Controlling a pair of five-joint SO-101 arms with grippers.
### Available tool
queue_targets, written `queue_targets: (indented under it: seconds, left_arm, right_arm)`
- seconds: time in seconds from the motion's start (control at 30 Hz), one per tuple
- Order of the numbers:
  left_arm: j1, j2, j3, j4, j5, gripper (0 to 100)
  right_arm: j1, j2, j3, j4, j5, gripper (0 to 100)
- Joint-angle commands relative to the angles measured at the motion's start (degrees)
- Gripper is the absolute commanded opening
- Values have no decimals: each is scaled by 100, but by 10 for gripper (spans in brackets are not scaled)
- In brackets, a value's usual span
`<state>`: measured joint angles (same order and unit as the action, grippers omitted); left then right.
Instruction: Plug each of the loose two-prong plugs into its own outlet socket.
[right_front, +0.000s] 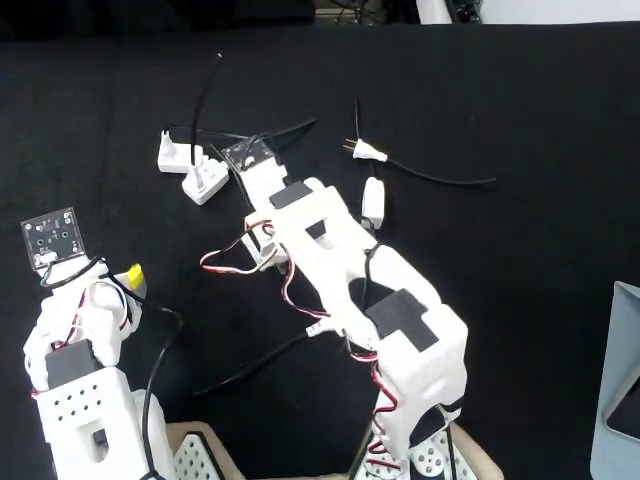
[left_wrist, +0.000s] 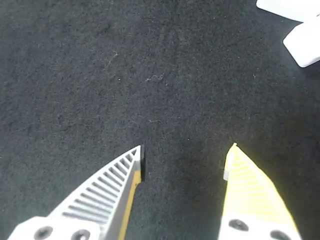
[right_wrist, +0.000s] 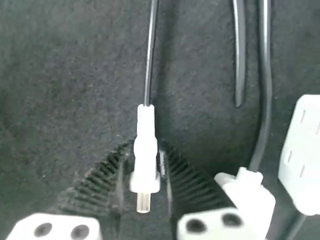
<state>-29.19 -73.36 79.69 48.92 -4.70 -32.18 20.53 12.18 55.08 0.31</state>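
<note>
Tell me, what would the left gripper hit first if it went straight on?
Most likely just the black cloth: the open left gripper points at a bare patch. The white outlet sockets lie aside from that line, though depth is unclear.

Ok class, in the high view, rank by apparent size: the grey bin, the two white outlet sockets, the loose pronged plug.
1. Grey bin, though cut off.
2. Both outlet sockets, too alike to rank.
3. Loose pronged plug, smallest.

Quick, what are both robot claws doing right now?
Left gripper: open, holding nothing, above the black cloth table.
Right gripper: closed on a slim white plastic plug with a black cord.
</note>
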Motion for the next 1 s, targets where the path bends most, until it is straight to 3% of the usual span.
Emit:
queue_targets:
  seconds: [0.0, 0.23, 0.43, 0.97]
  left_arm:
    - [-48, -70, -22, -105, -26, 267]
    - [-48, -70, -22, -105, -26, 267]
    - [-48, -70, -22, -97, -26, 267]
    - [-48, -70, -22, -97, -26, 267]
  right_arm:
    - [70, -66, -66, -105, 44, 23]
    - [97, -22, -295, -97, 70, 25]
    - [70, -13, -505, 220, 44, 104]
    - [114, 523, -848, 237, 79, 13]
